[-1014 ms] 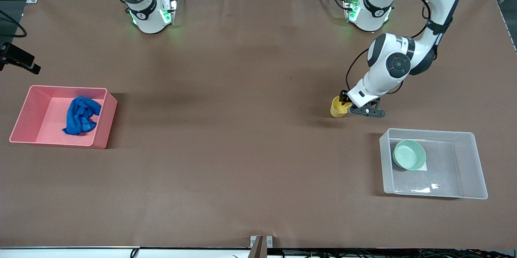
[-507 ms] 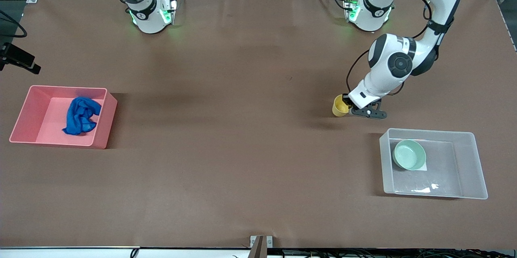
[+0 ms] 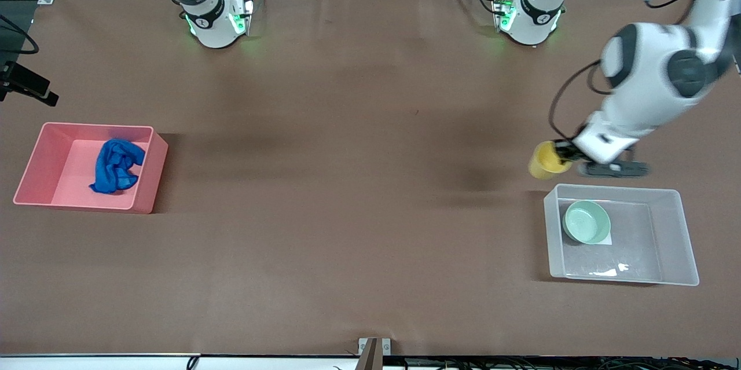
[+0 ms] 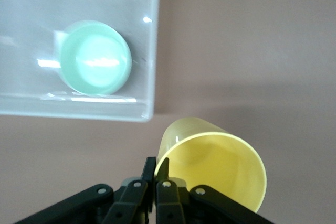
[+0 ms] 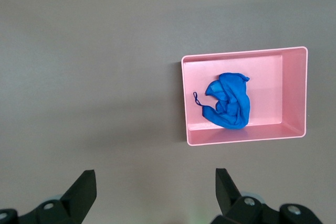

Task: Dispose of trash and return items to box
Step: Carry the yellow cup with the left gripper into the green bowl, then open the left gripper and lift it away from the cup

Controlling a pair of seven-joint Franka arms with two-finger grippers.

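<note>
- The left gripper (image 4: 156, 170) hangs over the desk (image 3: 347, 213) just beside the clear box (image 3: 689, 242), its fingers (image 4: 149, 167) clenched on the rim of the yellow cup (image 3: 546, 161).
- The green bowl (image 3: 586, 222) sits in that box.
- The blue cloth (image 3: 117, 165) lies in the pink bin (image 3: 35, 164).
- The right gripper (image 5: 152, 182) waits up high over the desk, fingers released.

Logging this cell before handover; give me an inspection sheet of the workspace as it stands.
Surface: brown table, bare between the bins.
Job's things: blue fabric wad in pink bin; mint bowl in clear box; yellow cup held, above the table just outside the box.
Clutter: nothing seen.
Grippers: left gripper shut on the cup's rim; right gripper waits high above the table, jaws open.
Cables: black cables at both arm bases.
Surroundings: aluminium frame posts at table corners.
</note>
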